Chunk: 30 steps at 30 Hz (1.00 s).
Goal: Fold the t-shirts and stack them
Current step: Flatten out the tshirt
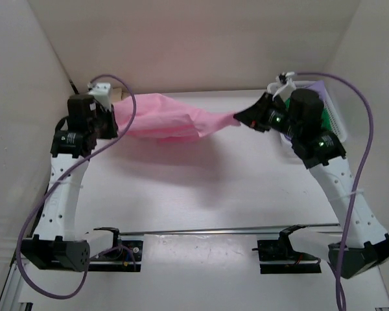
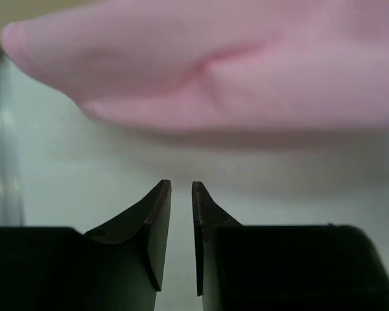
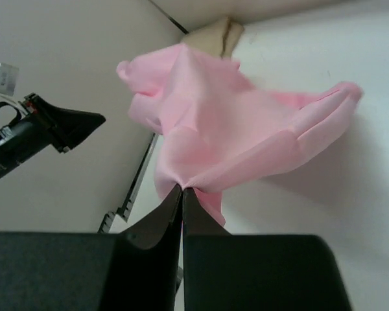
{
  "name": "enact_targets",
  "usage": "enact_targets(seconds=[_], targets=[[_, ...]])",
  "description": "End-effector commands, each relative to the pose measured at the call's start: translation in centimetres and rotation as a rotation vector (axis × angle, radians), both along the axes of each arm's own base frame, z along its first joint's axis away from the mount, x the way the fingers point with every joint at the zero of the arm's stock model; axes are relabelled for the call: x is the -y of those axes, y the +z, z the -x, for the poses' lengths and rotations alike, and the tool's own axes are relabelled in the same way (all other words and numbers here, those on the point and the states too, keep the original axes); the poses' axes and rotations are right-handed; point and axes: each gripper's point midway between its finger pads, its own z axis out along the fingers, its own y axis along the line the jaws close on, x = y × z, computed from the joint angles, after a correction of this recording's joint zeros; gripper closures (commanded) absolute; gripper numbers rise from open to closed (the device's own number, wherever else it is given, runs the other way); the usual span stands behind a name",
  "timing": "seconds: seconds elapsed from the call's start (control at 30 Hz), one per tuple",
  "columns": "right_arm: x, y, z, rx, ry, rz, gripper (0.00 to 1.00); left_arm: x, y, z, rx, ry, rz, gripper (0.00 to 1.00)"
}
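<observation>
Right gripper (image 3: 182, 189) clamps shut on a bunched corner of the pink shirt (image 1: 162, 116), holding that end up over the far side of the table (image 1: 201, 207).
From the closed fingers the cloth runs leftward as a drawn-out neck, then widens into a crumpled mass beside the left gripper (image 2: 181, 184), with a shadow on the white surface beneath it. The left gripper's fingers stand a narrow slit apart with nothing between them, and its wrist view shows the shirt ahead of the tips, not touching them. A tan shirt (image 3: 215, 35) sits in the far left corner behind the pink one. A white basket (image 1: 335, 116) stands at the far right, mostly hidden by the right arm.
</observation>
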Motion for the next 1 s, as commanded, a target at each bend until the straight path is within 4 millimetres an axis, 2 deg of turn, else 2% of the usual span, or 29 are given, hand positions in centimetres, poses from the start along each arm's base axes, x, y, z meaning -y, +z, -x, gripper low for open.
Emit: enact_targets(seconds=[0.0,0.03,0.07,0.1,0.13,0.17,0.2,0.23,0.3,0.33,0.4,0.43,0.5,0.53,0.57,0.6,0.63,0.67,0.7,0.73,0.77,0.8,0.83,0.9,0.93,0.97], targets=[[0.6,-10.9,1.6,-0.252,-0.011,0.100,1.00,3.5,-9.5,8.1,-0.394,-0.174,0.114,0.69],[0.7,-12.4,2.9,-0.285,-0.004,0.101,1.00,4.0,-11.2,9.9,-0.473,-0.194,0.138,0.62],[1.2,-17.1,4.2,-0.399,-0.014,0.131,1.00,4.2,-14.4,12.4,-0.607,-0.201,0.162,0.60],[1.5,-18.9,5.3,-0.440,-0.012,0.134,1.00,4.1,-15.8,14.6,-0.692,-0.194,0.166,0.57],[1.8,-20.9,6.1,-0.488,-0.017,0.148,1.00,3.5,-17.0,15.4,-0.726,-0.167,0.152,0.55],[2.7,-23.0,6.6,-0.535,-0.061,0.175,1.00,2.6,-19.5,16.4,-0.781,-0.130,0.128,0.48],[3.5,-26.2,7.8,-0.600,-0.075,0.214,1.00,1.5,-20.6,16.2,-0.778,-0.087,0.095,0.44],[3.9,-27.3,8.3,-0.617,-0.087,0.229,1.00,-0.8,-21.2,14.3,-0.710,0.007,0.027,0.42],[4.8,-29.4,9.0,-0.667,-0.120,0.253,1.00,-3.6,-22.8,13.1,-0.699,0.118,-0.045,0.39],[4.8,-29.4,9.0,-0.667,-0.120,0.253,1.00,-4.7,-23.0,11.9,-0.672,0.161,-0.047,0.39],[4.9,-29.5,8.9,-0.665,-0.128,0.257,1.00,-5.6,-23.1,10.3,-0.667,0.194,-0.036,0.39],[5.1,-29.5,8.8,-0.656,-0.130,0.268,1.00,-6.1,-23.5,8.8,-0.678,0.206,-0.012,0.39],[5.1,-29.6,8.8,-0.650,-0.126,0.275,1.00,-6.0,-23.9,7.3,-0.707,0.195,0.019,0.34],[5.2,-29.6,8.7,-0.648,-0.134,0.279,1.00,-5.5,-25.4,6.4,-0.768,0.169,0.053,0.31],[5.1,-29.2,8.5,-0.639,-0.134,0.274,1.00,-5.2,-25.6,5.4,-0.776,0.154,0.072,0.30],[5.2,-29.2,8.5,-0.633,-0.129,0.280,1.00,-5.0,-24.7,3.2,-0.742,0.135,0.094,0.28],[5.6,-29.4,8.4,-0.635,-0.141,0.291,1.00,-4.5,-24.8,2.1,-0.743,0.113,0.121,0.26],[5.7,-29.5,8.6,-0.643,-0.141,0.296,1.00,-3.5,-26.3,1.2,-0.788,0.074,0.178,0.24],[5.7,-29.6,8.6,-0.638,-0.136,0.302,1.00,-3.4,-25.4,-1.2,-0.746,0.055,0.194,0.22],[5.9,-29.7,8.7,-0.645,-0.144,0.311,1.00,-3.1,-25.5,-2.3,-0.743,0.040,0.213,0.21],[6.2,-30.1,8.8,-0.664,-0.153,0.317,1.00,-2.9,-25.8,-4.2,-0.736,0.021,0.235,0.21],[6.2,-30.1,8.8,-0.664,-0.153,0.317,1.00,-3.0,-25.9,-5.2,-0.732,0.021,0.235,0.20],[6.4,-30.2,8.9,-0.671,-0.160,0.327,1.00,-3.0,-27.2,-6.1,-0.746,0.021,0.223,0.20],[6.5,-30.3,9.1,-0.679,-0.160,0.331,1.00,-3.7,-26.7,-8.7,-0.697,0.031,0.200,0.18],[6.7,-30.5,9.2,-0.686,-0.169,0.341,1.00,-4.2,-28.1,-9.2,-0.721,0.049,0.184,0.17],[6.9,-30.6,9.1,-0.684,-0.177,0.346,1.00,-4.1,-28.5,-9.8,-0.723,0.050,0.168,0.17]])
